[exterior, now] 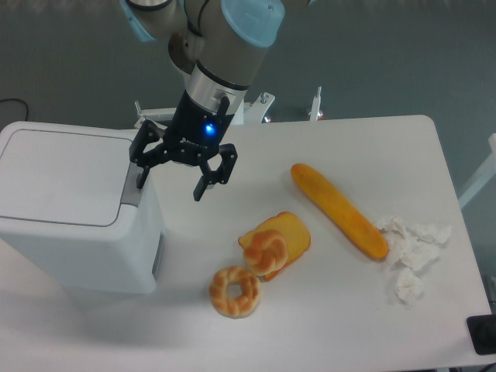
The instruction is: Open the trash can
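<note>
My gripper (pixel 170 180) hangs with its two fingers spread wide and nothing between them, poised at the right-hand edge of the white trash can (pixel 74 209) at the table's left end. The bin's flat lid (pixel 66 176) lies shut, and its grey push-button tab (pixel 132 186) sits on the top edge nearest me. One finger (pixel 142 172) stands right over that tab, though from this view I cannot tell whether it touches; the other finger (pixel 202 184) hangs over bare table (pixel 325 310), just clear of the bin's side.

I judge this to be the approach step: lining a fingertip up with the tab, the lid not yet released. The next move, as I read it, calls for a short, straight press down onto the grey tab with that one finger, firm enough to trip the latch, while my free finger stays off the bin wall. The lid looks hinged along the far left, so I should be ready to clear the space above the edge as it springs up.

Well apart to my right lie a long bread roll (pixel 339 210), a slice of toast (pixel 288 235) with a knotted pastry (pixel 263 250) on it, a bagel (pixel 234 291) and some crumpled paper (pixel 411 252), none in the way.
</note>
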`<state>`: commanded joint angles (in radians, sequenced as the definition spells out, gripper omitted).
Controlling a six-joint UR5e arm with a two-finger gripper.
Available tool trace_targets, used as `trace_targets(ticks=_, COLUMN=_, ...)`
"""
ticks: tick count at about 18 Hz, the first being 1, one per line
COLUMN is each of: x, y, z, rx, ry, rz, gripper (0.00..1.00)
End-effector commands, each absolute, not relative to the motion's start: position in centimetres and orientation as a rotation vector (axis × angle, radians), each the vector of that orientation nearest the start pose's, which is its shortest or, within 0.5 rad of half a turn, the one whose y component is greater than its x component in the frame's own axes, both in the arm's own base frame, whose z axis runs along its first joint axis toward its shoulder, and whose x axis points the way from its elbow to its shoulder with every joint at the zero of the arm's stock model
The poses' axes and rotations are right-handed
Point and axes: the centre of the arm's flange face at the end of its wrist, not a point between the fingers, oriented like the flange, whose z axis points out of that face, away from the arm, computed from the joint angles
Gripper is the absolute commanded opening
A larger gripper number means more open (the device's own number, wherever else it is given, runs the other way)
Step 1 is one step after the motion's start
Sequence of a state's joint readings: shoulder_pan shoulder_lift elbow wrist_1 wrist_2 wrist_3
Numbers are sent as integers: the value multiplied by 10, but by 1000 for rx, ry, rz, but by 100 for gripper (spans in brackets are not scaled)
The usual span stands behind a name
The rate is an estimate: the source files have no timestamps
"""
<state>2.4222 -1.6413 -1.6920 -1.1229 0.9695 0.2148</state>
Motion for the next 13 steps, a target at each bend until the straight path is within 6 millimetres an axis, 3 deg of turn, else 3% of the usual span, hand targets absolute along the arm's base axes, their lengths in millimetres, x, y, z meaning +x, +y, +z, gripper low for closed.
trace_targets(ticks=13, x=-273, y=494, z=454, rx=-2482, ry=-706, rz=-525, gripper=100)
